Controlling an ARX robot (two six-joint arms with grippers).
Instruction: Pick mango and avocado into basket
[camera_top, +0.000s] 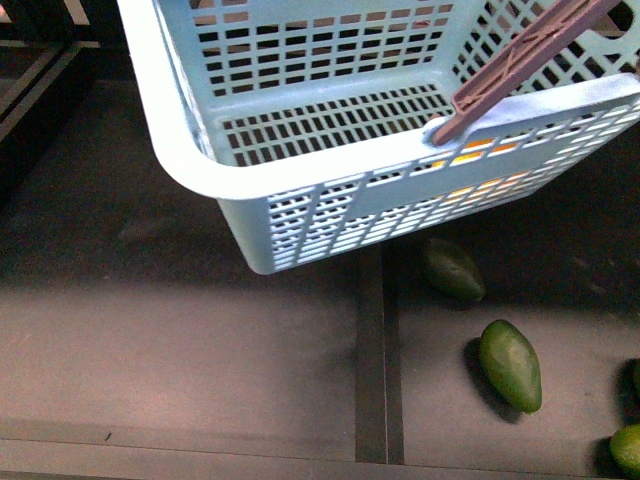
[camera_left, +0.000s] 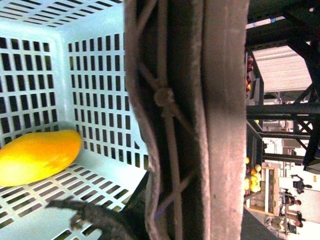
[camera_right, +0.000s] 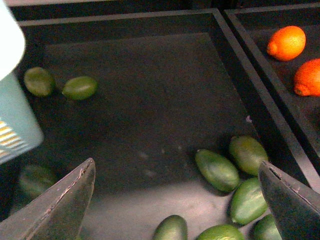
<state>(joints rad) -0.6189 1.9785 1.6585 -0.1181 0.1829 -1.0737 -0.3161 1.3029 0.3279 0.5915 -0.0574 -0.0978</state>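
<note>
Basket: large light turquoise plastic basket with a thick smooth rim. Its walls and floor are cut into rows of rectangular slots. In the front view it sits above the dark bins and hides part of them.
Handle: brown plastic folding handle, ribbed and lattice-braced. It fills the middle of the left wrist view, very close to the lens.
Mango: smooth, glossy, yellow-orange elongated oval mango. It lies inside the basket on the slotted floor, near a side wall. In the front view its orange shows through the slots.
Avocado: dull dark green egg-shaped avocado. It lies outside the basket on the bin floor, touching a neighbour of its kind.
Other avocados: several other avocados are clustered around it, and two more lie well apart at the bin's far side.
Bin: matt black flat-floored bin with raised walls.
Orange fruits: two round, pebbly orange fruits lie in the next compartment, beyond a dark divider wall.
In the way: the basket's corner juts into the right wrist view, and one green fruit lies in its shadow.
Right pincer: right pincer has two grey wedge-shaped fingers spread wide with nothing between them. The avocado is near, towards one finger, and apart from both.
Left pincer: the jaws are clamped on the handle, and the basket hangs lifted above the bins.
</note>
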